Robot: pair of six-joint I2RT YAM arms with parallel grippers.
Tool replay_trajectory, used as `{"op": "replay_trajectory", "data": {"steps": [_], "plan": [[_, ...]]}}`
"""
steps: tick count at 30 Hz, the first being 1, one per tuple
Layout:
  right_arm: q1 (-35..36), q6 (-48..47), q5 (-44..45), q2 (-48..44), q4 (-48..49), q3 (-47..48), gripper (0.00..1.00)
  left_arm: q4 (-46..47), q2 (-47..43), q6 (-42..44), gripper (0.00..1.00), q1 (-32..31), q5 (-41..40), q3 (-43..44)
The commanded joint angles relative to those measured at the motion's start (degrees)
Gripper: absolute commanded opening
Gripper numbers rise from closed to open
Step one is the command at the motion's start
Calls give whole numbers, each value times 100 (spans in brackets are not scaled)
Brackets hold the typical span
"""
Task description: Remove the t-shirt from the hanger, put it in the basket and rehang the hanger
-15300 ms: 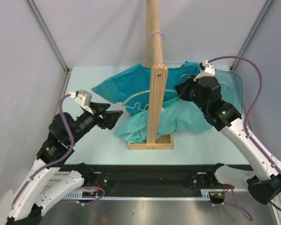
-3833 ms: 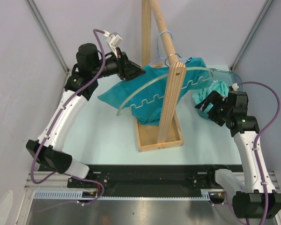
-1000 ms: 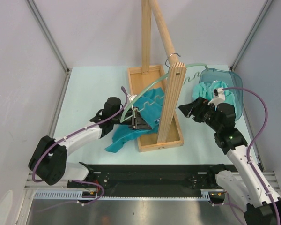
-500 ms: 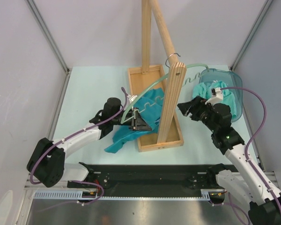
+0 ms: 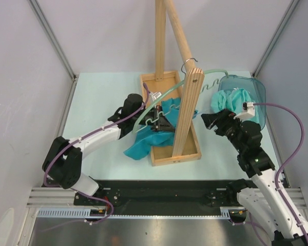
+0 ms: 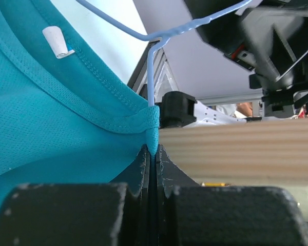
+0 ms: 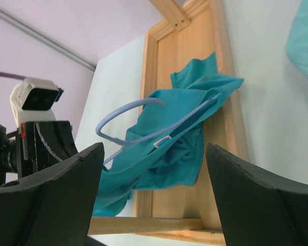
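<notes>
Bin (image 5: 241,78): on the right side of the table (image 5: 102,97), holding a crumpled teal cloth (image 5: 231,98).
Tray (image 5: 161,82): wooden base of the upright stand. Part of the t-shirt (image 5: 143,144) lies in it and the rest spills over its left rail onto the table.
Hanger (image 5: 168,93): pale wire, one arm running into the t-shirt, hook low over the tray.
Left gripper (image 5: 159,123): arm reaching low over the tray, pinched tight on the t-shirt's hemmed edge.
Right gripper (image 5: 209,121): right of the stand, spread wide, holding nothing.
Change: the left gripper is farther up the tray than half a second ago, and the t-shirt has come with it.
</notes>
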Motion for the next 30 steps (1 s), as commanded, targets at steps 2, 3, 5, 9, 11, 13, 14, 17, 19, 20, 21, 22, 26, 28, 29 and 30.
{"op": "replay_trajectory", "data": {"steps": [2,3,5,9,11,13,14,17,19,20,21,22,26,28,29,30], "plan": [[155,-46,-548,382,634,-16,82,543,114,-440,0,-200,250,488],[208,-55,-540,400,678,-16,82,535,123,-449,0,-209,232,531],[392,-99,-392,374,880,-103,82,517,176,-493,0,-244,232,575],[560,-151,-188,496,1241,-210,84,570,229,-564,0,-402,329,576],[613,-248,-40,584,1390,-210,84,605,211,-555,0,-542,303,523],[753,-327,118,690,1574,-280,81,640,220,-546,0,-691,329,462],[823,-371,276,707,1610,-289,79,666,228,-546,0,-727,355,444],[999,-468,567,743,1646,-359,66,702,255,-581,0,-771,417,374],[1157,-494,768,725,1663,-446,61,719,176,-555,0,-771,373,312],[1193,-495,883,699,1655,-473,58,711,150,-538,0,-771,364,303],[1263,-521,1006,655,1646,-508,58,693,106,-511,0,-771,381,303],[1368,-530,1216,559,1654,-578,57,623,105,-476,0,-771,408,312],[1465,-696,1402,418,1777,-684,52,578,114,-397,0,-771,425,294],[1483,-749,1490,418,1760,-667,50,579,149,-397,1,-771,460,286],[1500,-749,1508,444,1760,-658,47,579,158,-397,0,-771,478,277],[1501,-749,1508,453,1803,-658,47,579,158,-397,0,-771,487,259]]}}
